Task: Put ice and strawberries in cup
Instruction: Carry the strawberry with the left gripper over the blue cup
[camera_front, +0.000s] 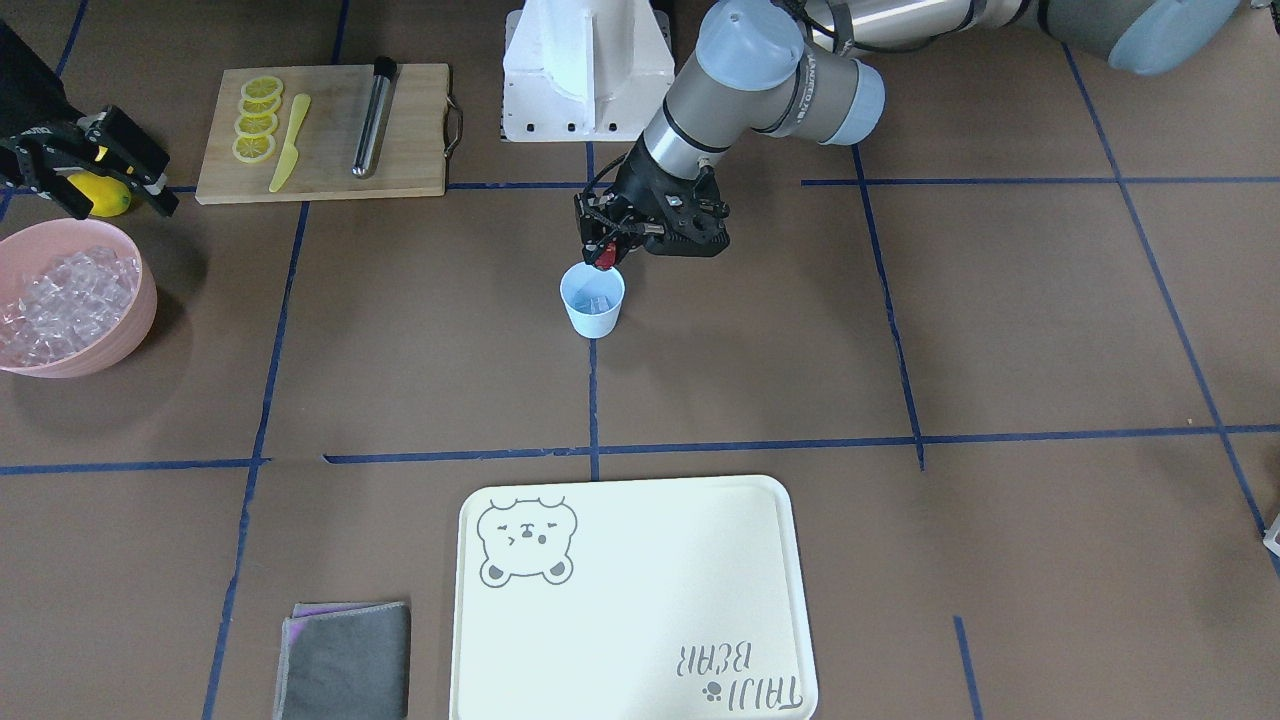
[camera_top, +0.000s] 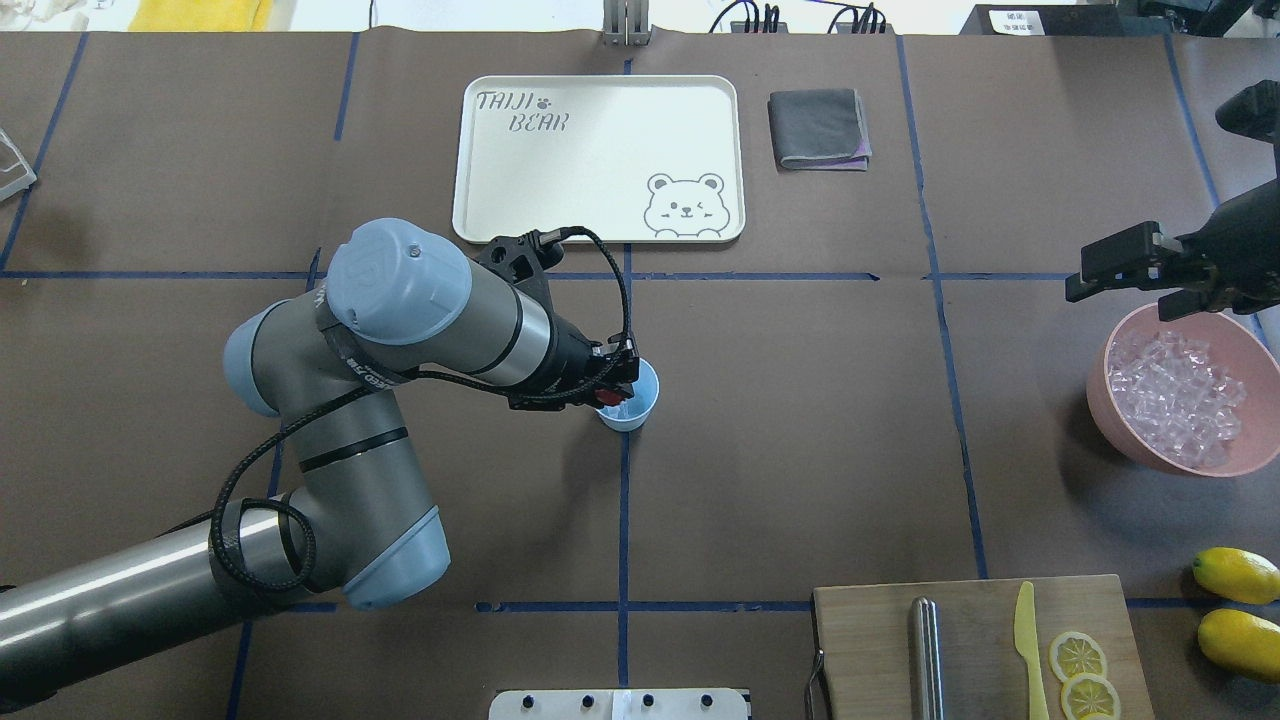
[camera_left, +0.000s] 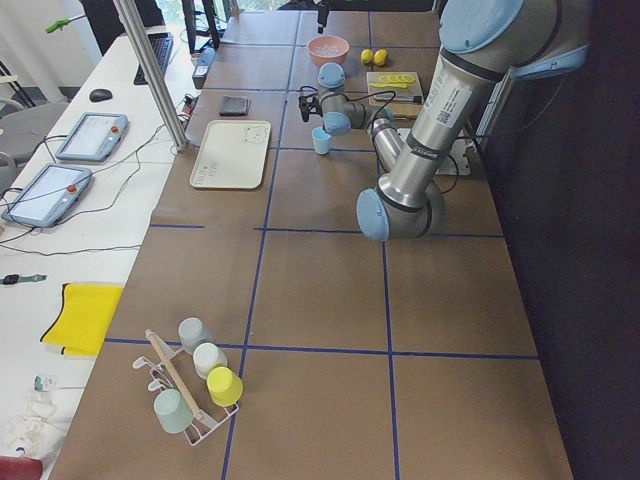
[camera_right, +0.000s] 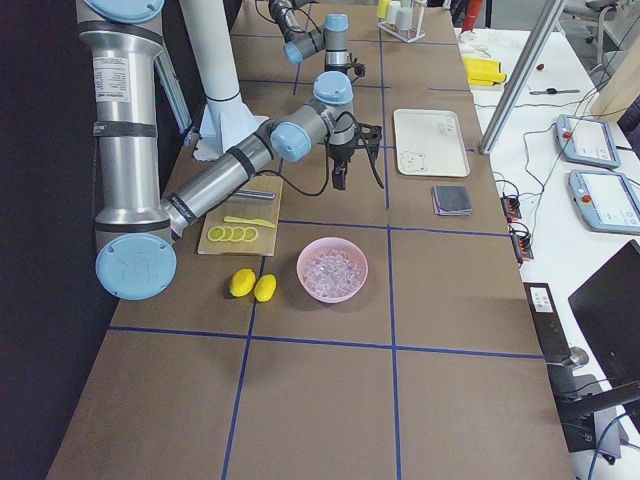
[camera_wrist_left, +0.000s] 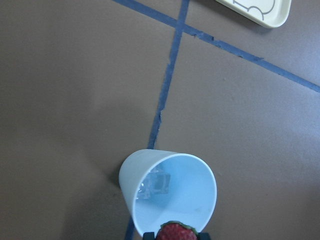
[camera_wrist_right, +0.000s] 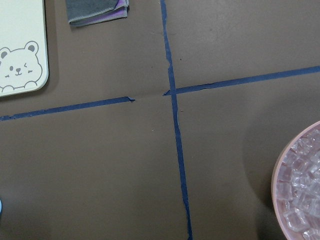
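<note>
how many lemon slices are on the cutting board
4 lemon slices, in one row on the cutting board, beside the yellow knife, on the side away from the metal rod. None seems hidden.

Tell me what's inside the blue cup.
A few ice cubes lie in the cup. The strawberry, in the left gripper, hangs over the rim and hides the near side.

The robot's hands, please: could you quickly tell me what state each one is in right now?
Left hand: closed on the strawberry, above the cup.
Right hand: open, holding nothing.
</note>
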